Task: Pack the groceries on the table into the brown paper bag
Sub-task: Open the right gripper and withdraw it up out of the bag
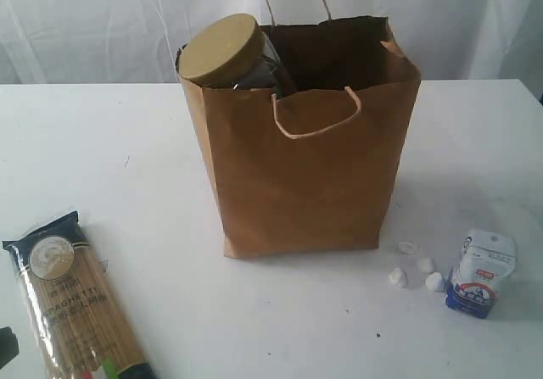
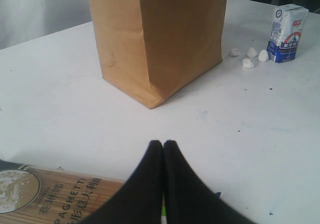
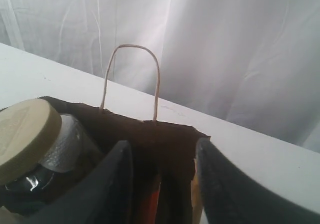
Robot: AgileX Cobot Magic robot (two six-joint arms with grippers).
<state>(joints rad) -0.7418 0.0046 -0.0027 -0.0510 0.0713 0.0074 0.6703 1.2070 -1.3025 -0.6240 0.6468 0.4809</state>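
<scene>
Left wrist view looks down the left gripper, its two black fingers pressed together with nothing between them, well above the wide flat white tabletop. In view beside those fingers, at the nearest edge, the blue-ended spaghetti packet lies flat on the table with its printed label facing up. In the exterior view this long packet fills the near left corner, its dark blue end pointing away from the front edge. In the near right corner the small white-blue packet stands upright. Four small white lumps are scattered just beside it, on the side toward the bag. Farther back, in the middle of the table and well apart from the spaghetti, the large brown kraft paper bag stands upright with its mouth open. A tan-lidded clear jar is already inside, tilted in the bag's left corner so that its round lid rises above the rim. The right wrist view shows the right gripper above the open mouth of the bag, its two dark fingers standing apart beside the jar. An orange-red streak shows low in the gap between them, but what it is, and whether the fingers are clamped on anything, cannot be told. Beyond them one twisted paper-cord handle stands up from the bag's far rim. Behind the far edge of the table hangs a white curtain.
</scene>
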